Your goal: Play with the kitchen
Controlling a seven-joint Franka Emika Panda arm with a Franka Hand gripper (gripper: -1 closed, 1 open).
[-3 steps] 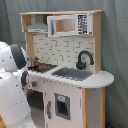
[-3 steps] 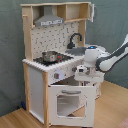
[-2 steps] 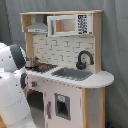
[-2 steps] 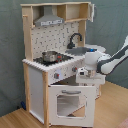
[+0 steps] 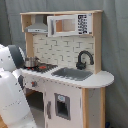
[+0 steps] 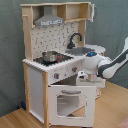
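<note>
So the kitchen [image 6: 55, 60] sits on a wood floor [image 6: 112, 107] by a grey curtain [image 6: 10, 50], pot [image 6: 50, 56] on its stovetop. Gripper [image 6: 84, 76] sits at the counter's front edge above the oven; can't tell its fingers' state.

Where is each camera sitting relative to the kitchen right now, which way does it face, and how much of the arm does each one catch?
First exterior view: off the sink end, facing the kitchen; the arm fills its left edge.
Second exterior view: off the stove end, facing the oven front; the arm reaches in from its right, by the open oven door.
Both exterior views share the faucet, pot and hood.
</note>
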